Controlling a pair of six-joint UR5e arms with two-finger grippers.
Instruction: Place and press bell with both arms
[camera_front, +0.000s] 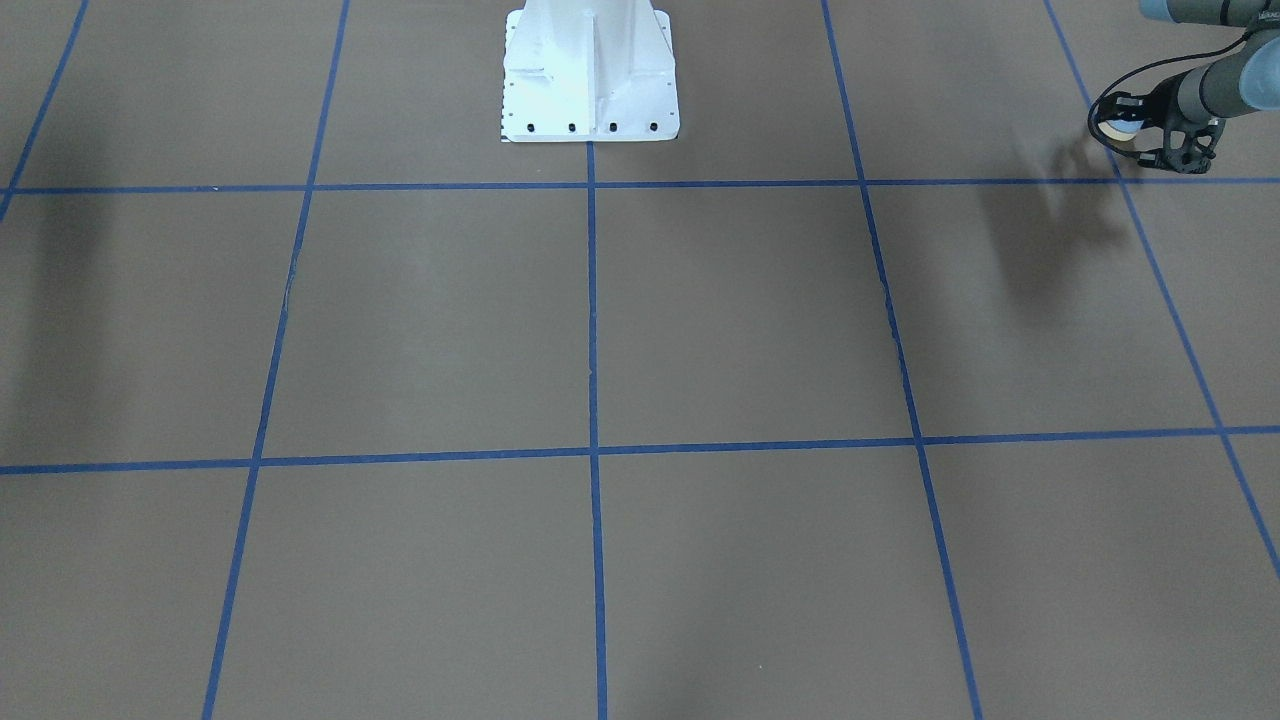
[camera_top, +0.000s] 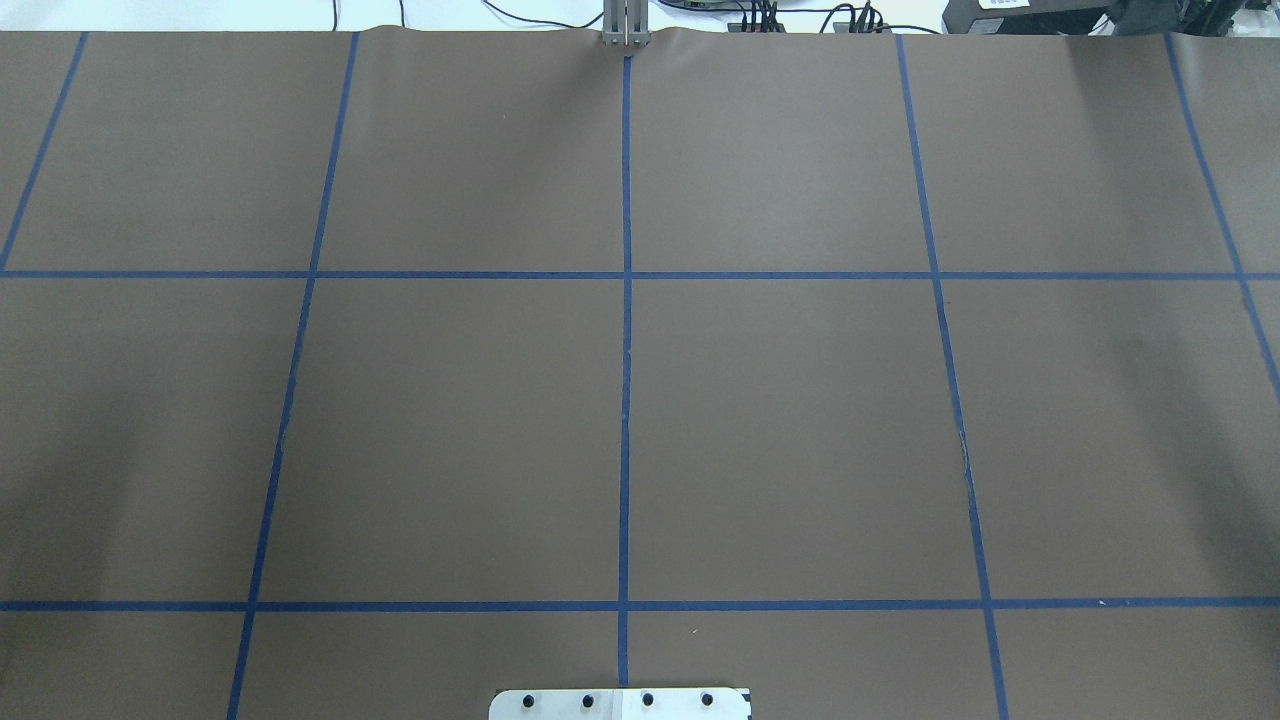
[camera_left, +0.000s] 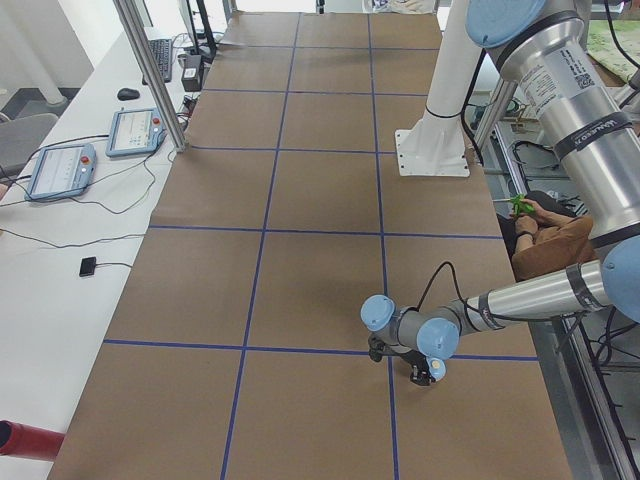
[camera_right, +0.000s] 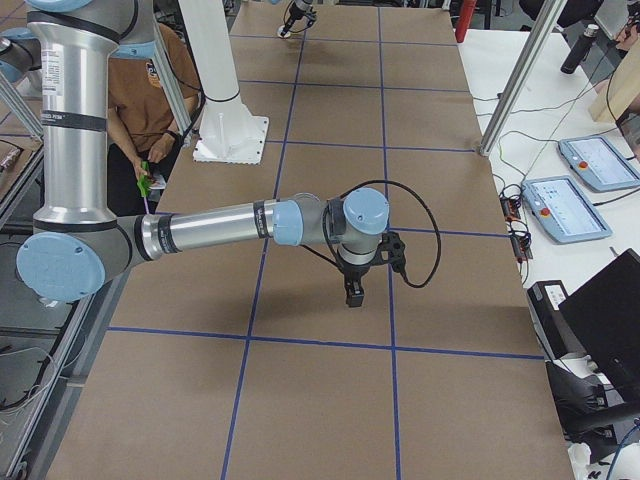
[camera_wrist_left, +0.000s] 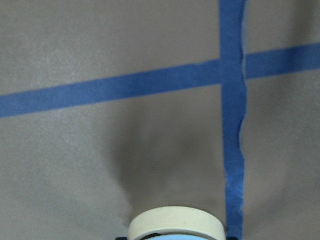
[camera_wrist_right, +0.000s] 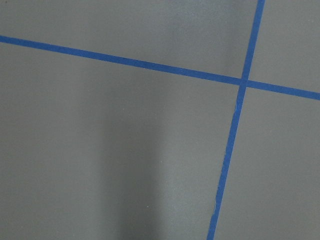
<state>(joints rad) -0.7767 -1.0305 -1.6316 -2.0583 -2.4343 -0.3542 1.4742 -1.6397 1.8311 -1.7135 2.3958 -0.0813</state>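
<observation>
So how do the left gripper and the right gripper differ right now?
The left gripper is shut on the bell; the right gripper carries nothing I can see, and whether it is open is unclear. The left gripper is at the left end of the table; the right gripper is over its right half. Both are black.

I see the bell (camera_front: 1122, 127) in the jaws of my left arm (camera_front: 1235, 85) above the bench's (camera_front: 750, 320) left end, the pedestal (camera_front: 590, 80) mid-rear, and my right arm (camera_right: 210, 228) over the right end.
</observation>
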